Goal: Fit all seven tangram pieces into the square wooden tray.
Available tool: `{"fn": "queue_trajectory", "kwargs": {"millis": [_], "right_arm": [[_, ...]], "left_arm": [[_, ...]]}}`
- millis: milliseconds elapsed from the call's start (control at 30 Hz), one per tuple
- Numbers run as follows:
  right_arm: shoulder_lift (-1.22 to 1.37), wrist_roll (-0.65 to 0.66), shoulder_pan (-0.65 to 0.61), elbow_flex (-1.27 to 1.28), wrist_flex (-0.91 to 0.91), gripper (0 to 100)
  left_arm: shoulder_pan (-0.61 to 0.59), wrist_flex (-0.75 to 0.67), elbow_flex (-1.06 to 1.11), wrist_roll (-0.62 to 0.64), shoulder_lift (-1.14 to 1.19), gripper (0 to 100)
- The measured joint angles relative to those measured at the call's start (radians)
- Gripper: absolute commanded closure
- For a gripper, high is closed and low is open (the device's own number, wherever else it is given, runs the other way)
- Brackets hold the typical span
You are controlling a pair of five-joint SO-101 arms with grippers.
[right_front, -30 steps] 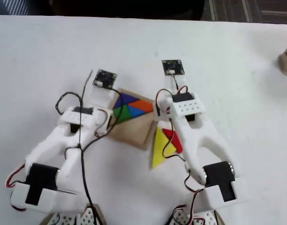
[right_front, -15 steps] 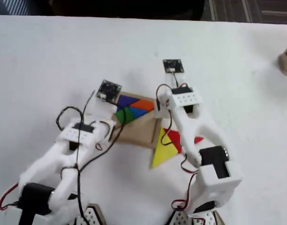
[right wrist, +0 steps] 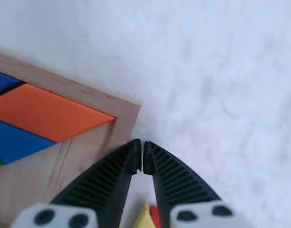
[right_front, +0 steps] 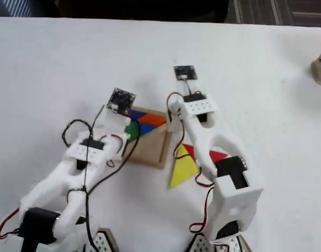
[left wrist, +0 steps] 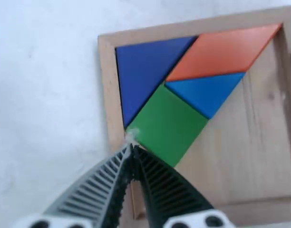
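Since a second ago, our left arm (right_front: 92,149) has drawn back along the tray (right_front: 150,149)'s left edge, and the right arm (right_front: 202,123) has edged toward its right rim.

From above, we see the tray lying between both arms on the white table (right_front: 55,63). A yellow triangle (right_front: 182,168) and a red piece (right_front: 217,156) lie outside it, beside the right arm.

On the left wrist, our left gripper (left wrist: 131,153) is pinched together, its tips at the rim just beside the green square (left wrist: 169,126). A dark blue triangle (left wrist: 143,71), an orange parallelogram (left wrist: 226,50) and a light blue triangle (left wrist: 207,92) sit in the tray.

On the right wrist, our right gripper (right wrist: 141,156) is closed on nothing, above the rim.
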Motion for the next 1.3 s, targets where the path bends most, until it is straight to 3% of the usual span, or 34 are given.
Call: {"fn": "queue_trajectory", "kwargs": {"millis": [167, 500, 700, 967, 1300], "right_arm": [[0.002, 0.0, -0.012, -0.012, 0.0, 98.1], [0.106, 0.057, -0.014, -0.15, -0.058, 98.1], [0.101, 0.078, -0.017, -0.181, 0.023, 98.1], [-0.052, 0.078, 0.028, 0.008, 0.074, 98.1], [-0.048, 0.041, -0.064, 0.026, -0.021, 98.1]], "left_arm": [[-0.087, -0.064, 0.0, 0.0, 0.0, 98], [-0.12, -0.074, -0.003, 0.028, 0.0, 98], [-0.147, -0.074, -0.011, 0.081, 0.0, 98], [-0.17, -0.074, -0.021, 0.086, 0.0, 98], [-0.173, -0.074, -0.021, 0.086, 0.0, 98]]}}
